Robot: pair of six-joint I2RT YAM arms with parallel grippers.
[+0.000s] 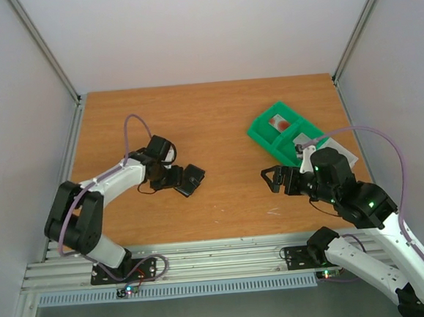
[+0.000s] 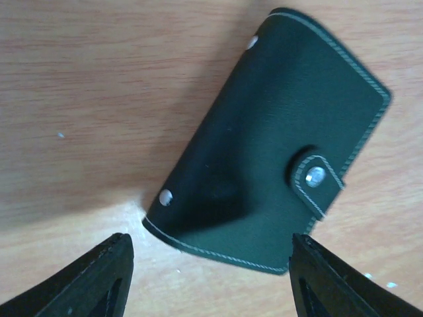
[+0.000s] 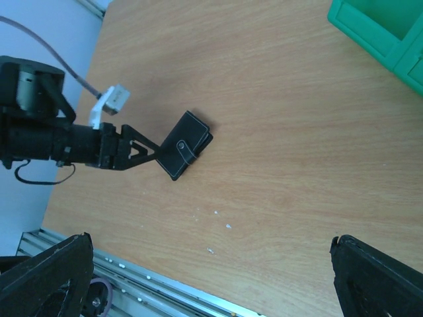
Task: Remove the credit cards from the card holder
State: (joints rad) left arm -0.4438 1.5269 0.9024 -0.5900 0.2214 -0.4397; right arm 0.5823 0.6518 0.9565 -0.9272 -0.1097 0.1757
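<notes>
The card holder (image 2: 271, 139) is a black wallet with pale stitching, lying shut on the wooden table with its snap strap fastened. It also shows in the top view (image 1: 192, 180) and the right wrist view (image 3: 187, 144). My left gripper (image 2: 210, 263) is open, low over the table, its fingers (image 2: 99, 277) standing either side of the card holder's near end with a gap on both sides. My right gripper (image 1: 271, 180) hangs open and empty over the middle of the table, well to the right of the card holder. A pale credit card with a red mark (image 1: 279, 124) lies in the green tray.
The green compartmented tray (image 1: 269, 143) stands at the back right, and its corner shows in the right wrist view (image 3: 377, 33). A pale flat sheet (image 1: 341, 150) lies beside it. The metal rail (image 1: 205, 258) runs along the near edge. White walls close in both sides.
</notes>
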